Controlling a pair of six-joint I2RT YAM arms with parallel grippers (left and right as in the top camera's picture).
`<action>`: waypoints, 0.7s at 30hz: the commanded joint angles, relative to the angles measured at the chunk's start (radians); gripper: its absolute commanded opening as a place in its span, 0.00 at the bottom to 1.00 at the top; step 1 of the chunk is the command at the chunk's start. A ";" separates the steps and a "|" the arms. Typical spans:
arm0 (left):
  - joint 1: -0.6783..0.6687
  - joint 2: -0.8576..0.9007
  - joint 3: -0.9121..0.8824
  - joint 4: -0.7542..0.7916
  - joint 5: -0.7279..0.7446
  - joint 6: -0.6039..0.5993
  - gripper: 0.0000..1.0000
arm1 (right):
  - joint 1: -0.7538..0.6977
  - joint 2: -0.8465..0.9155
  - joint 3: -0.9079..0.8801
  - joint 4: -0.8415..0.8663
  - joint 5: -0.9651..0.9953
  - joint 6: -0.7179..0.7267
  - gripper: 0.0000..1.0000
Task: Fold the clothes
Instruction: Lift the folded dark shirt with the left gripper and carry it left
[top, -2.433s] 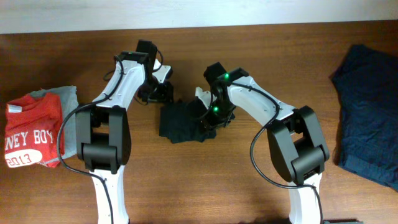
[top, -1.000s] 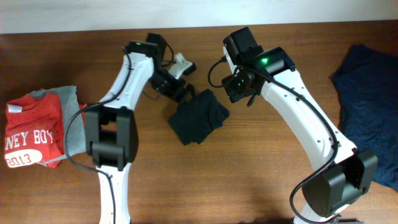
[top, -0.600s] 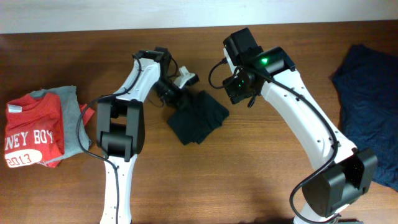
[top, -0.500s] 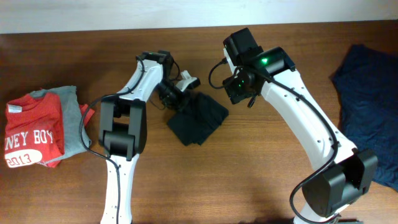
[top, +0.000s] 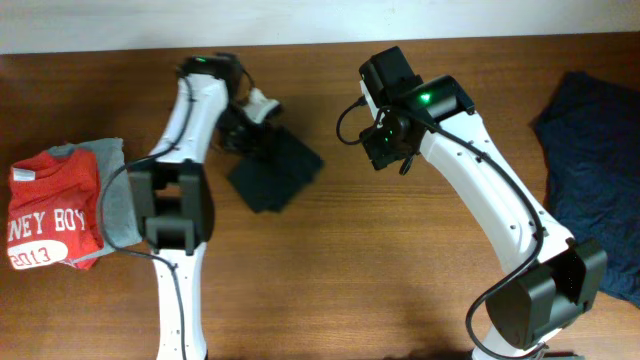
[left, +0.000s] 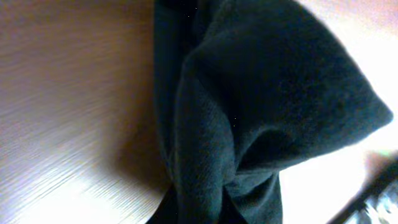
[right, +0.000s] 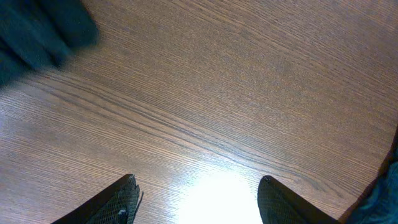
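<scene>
The black T-shirt (top: 272, 172) lies folded into a small bundle on the wooden table, left of centre. My left gripper (top: 258, 122) is at its far corner and is shut on it. In the left wrist view the black fabric (left: 261, 106) fills much of the frame and hides the jaws. My right gripper (top: 385, 145) is open and empty over bare wood, to the right of the shirt and apart from it. In the right wrist view its fingers (right: 199, 205) are spread wide, with an edge of the black shirt (right: 37, 31) at the top left.
A red lettered shirt (top: 50, 215) lies on a grey garment (top: 118, 195) at the table's left edge. A dark navy garment (top: 595, 180) lies spread at the right edge and shows in the right wrist view's corner (right: 388, 193).
My left gripper has swung left and dragged the black shirt with it, away from the right gripper. The right arm has stayed still since lifting off the shirt.
</scene>
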 joint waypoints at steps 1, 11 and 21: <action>0.091 -0.201 0.066 -0.041 -0.217 -0.091 0.01 | -0.012 0.000 0.004 -0.005 0.024 0.015 0.66; 0.393 -0.535 0.066 -0.040 -0.300 -0.174 0.01 | -0.153 -0.001 0.004 -0.080 0.022 0.000 0.66; 0.644 -0.514 -0.089 0.078 -0.129 -0.255 0.01 | -0.168 -0.001 0.004 -0.095 0.019 0.000 0.66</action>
